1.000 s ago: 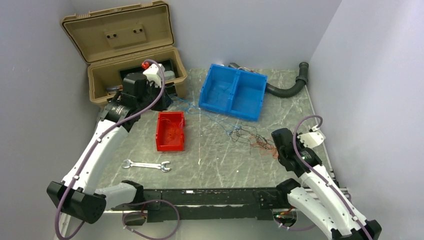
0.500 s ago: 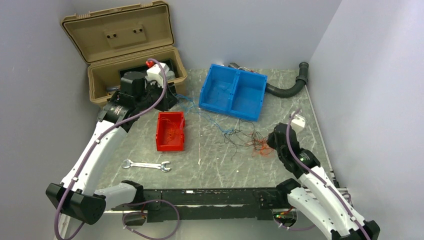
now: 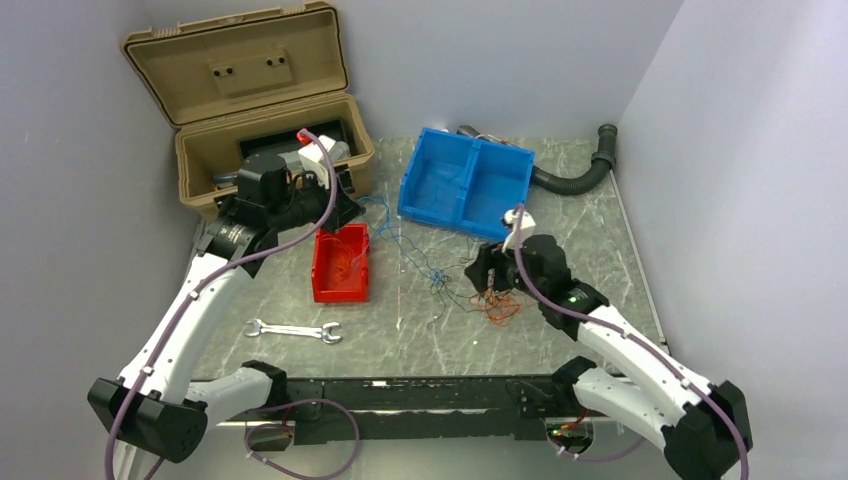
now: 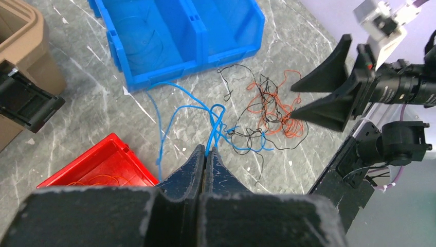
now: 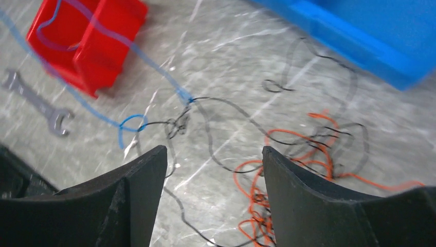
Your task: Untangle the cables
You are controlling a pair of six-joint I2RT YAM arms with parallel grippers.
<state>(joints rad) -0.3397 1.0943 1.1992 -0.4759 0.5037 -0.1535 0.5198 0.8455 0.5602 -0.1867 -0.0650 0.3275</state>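
1. The left gripper is clamped shut on the blue cable, holding it raised off the tabletop to the near-left of the blue bin. The view is too tight to tell whether the pinch holds one strand or two.
2. The right gripper has its jaws spread wide and holds nothing. It hangs low over the tangle on the near side of the blue bin, with one fingertip close to the orange-red strands.
3. The cables lie loose on the tabletop just in front of the blue bin. The orange-red cable and the black cable are wound through each other. The blue cable runs from that knot toward the left gripper and passes above the red bin, which sits to the near-left of the blue bin.
4. Risk: if you pull further with the left arm, the small knot joining blue to black is likely to cinch tighter instead of opening. The whole bunch would then slide along as one.
5. Risk: the right jaws stand over several crossed strands. Close there and you would probably trap black and orange-red together, which locks the tangle.
6. Risk: the blue cable is thin and slack, so it could catch on the red bin's rim or on the blue bin's front corner as it is drawn across.
7. Risk: a cable this fine may slip out of the left pinch under tension.
8. Recommendation: pick a single strand well clear of the knot before closing the right gripper.
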